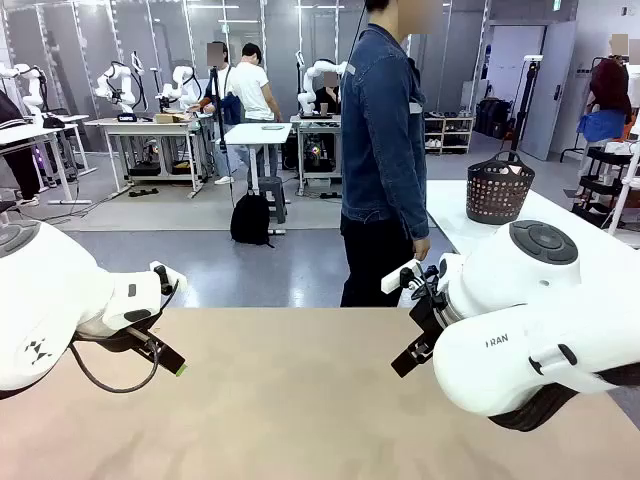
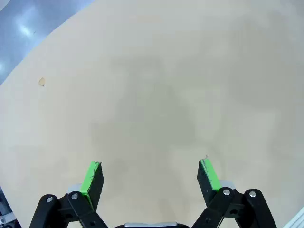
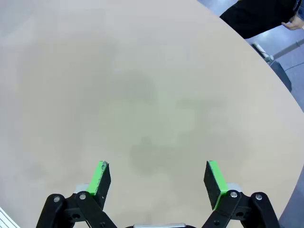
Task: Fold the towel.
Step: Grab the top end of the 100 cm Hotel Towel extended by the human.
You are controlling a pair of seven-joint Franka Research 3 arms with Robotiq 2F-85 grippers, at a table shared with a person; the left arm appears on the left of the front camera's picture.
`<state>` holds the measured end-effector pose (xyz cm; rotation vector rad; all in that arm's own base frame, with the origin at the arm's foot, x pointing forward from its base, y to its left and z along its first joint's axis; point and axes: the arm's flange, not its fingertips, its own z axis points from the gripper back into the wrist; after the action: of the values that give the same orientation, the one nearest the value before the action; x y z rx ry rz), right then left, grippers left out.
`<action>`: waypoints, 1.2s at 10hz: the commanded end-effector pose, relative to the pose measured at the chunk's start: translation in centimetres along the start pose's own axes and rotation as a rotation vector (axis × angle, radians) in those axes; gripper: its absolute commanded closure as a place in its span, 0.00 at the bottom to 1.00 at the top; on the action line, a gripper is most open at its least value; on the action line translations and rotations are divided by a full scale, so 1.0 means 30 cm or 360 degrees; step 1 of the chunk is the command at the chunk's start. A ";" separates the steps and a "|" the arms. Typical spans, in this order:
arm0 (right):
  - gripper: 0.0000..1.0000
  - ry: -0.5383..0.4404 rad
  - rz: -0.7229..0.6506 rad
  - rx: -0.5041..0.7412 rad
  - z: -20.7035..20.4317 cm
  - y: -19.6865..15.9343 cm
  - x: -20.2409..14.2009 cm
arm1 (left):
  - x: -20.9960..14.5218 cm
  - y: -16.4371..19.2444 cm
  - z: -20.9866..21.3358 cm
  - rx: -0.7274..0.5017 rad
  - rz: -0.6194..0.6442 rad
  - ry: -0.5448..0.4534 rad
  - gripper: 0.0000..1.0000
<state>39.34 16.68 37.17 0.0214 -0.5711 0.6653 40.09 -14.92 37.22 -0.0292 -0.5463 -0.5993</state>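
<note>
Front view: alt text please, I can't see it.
Two white arms flank a tan table: the left arm at picture left, the right arm at picture right, jaws aimed down and inward. A person in a denim jacket stands at the far edge.

The smooth beige tabletop [image 1: 290, 400] offers wide passing room between the two white arms [image 1: 60, 300]. The left end effector [image 2: 151, 176] and right end effector [image 3: 159, 183], fingers spread wide, face bare surface. A person in a dark blue denim jacket [image 1: 382, 150] blocks the middle of the far edge.
</note>
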 end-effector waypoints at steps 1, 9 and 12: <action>0.00 0.0000 0.0000 0.0000 0.000 0.000 0.000 | 0.000 -0.001 0.000 0.0000 -0.0001 0.0000 0.00; 0.00 0.0000 0.0000 0.0000 0.000 0.000 0.000 | 0.000 -0.001 0.000 0.0000 -0.0001 0.0000 0.00; 0.00 0.0012 0.0027 0.0119 0.070 -0.028 0.030 | 0.019 -0.004 0.056 -0.0132 0.0042 -0.0007 0.00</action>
<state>39.29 16.87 37.58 0.0324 -0.5638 0.6702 39.90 -15.25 37.51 -0.0486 -0.5456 -0.5914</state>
